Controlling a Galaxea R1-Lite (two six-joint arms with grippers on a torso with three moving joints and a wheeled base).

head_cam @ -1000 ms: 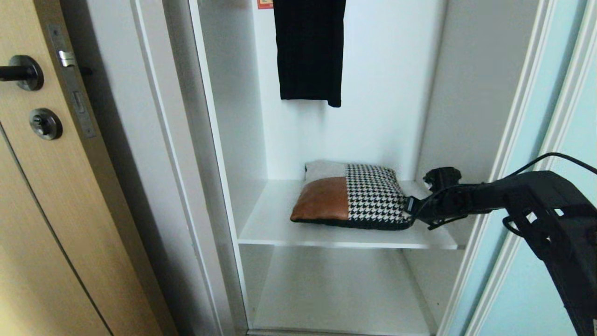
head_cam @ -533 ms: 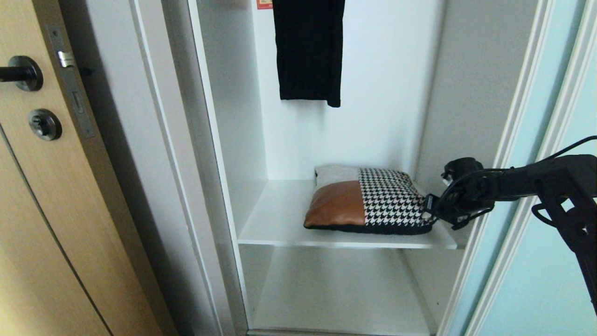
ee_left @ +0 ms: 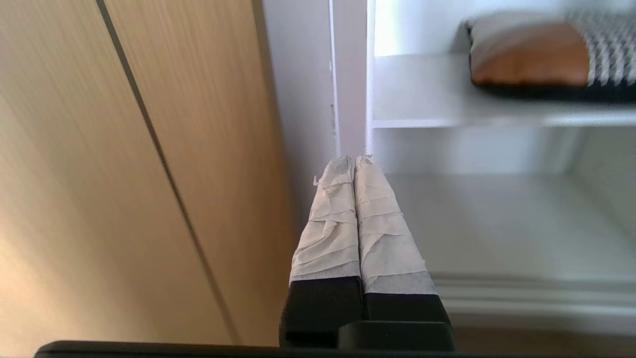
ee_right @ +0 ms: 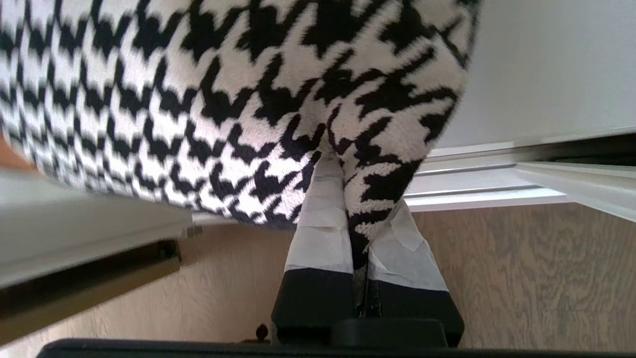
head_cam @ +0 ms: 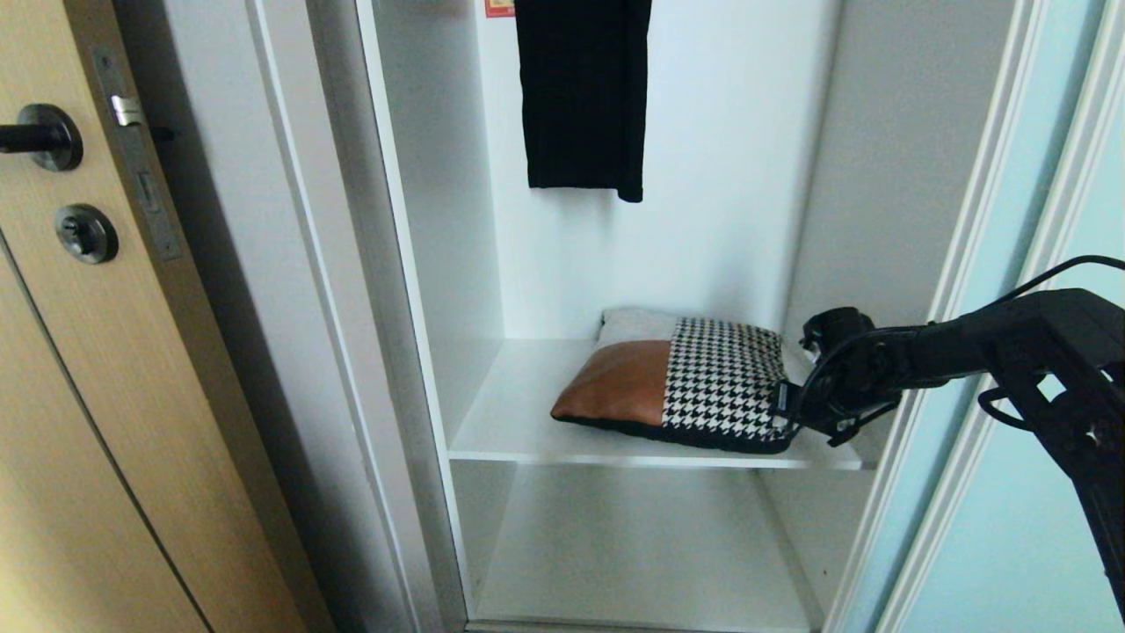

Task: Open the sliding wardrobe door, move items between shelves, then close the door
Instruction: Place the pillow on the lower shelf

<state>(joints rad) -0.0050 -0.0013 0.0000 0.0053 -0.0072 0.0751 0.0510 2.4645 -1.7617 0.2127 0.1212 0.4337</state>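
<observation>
At the right edge of the head view the sliding wardrobe door [head_cam: 1037, 492] stands pushed aside. From there the right gripper [head_cam: 785, 411] reaches into the wardrobe, its taped fingers [ee_right: 318, 233] pinching the houndstooth corner of the patchwork cushion [head_cam: 677, 382]. The cushion lies right of centre on the upper shelf [head_cam: 518, 422], above the lower shelf [head_cam: 633, 554]. The left gripper [ee_left: 355, 161], fingers pressed together, is held high beside the wooden door [head_cam: 79, 422]. A black garment [head_cam: 582, 92] hangs at upper centre.

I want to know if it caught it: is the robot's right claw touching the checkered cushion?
Touching. In the right wrist view, the right gripper is pinching the cushion's corner between its fingers.
</observation>
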